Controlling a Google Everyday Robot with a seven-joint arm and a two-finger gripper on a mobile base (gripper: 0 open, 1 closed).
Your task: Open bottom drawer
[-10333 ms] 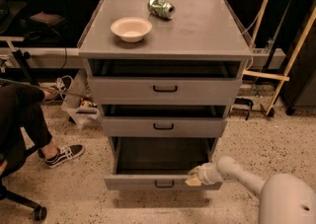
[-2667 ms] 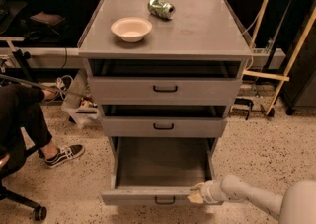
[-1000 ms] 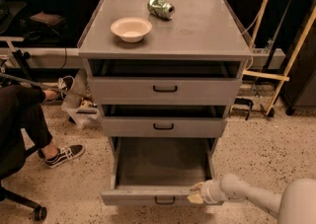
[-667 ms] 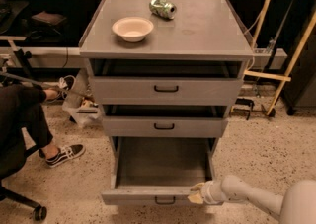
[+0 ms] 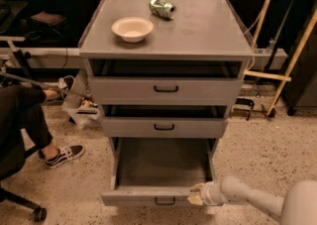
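Observation:
The bottom drawer (image 5: pixel 148 196) of the grey cabinet stands pulled far out, and its empty inside (image 5: pixel 161 162) shows. Its small black bar handle (image 5: pixel 165 201) sits in the middle of the front. My gripper (image 5: pixel 196 195) is at the right end of that drawer front, against its top edge, with my white arm (image 5: pixel 247 199) reaching in from the lower right. The middle drawer (image 5: pixel 164 127) and the top drawer (image 5: pixel 166 89) above are each slightly ajar.
A beige bowl (image 5: pixel 132 28) and a crushed green can (image 5: pixel 162 7) lie on the cabinet top (image 5: pixel 198 30). A seated person's leg and sneaker (image 5: pixel 62 155) are at the left, and a chair caster (image 5: pixel 38 214) is at the lower left. Wooden poles (image 5: pixel 292 60) lean at the right.
Since ten seconds ago the bottom drawer has come further out and my gripper has moved toward the camera with it. Over the last second nothing has visibly moved.

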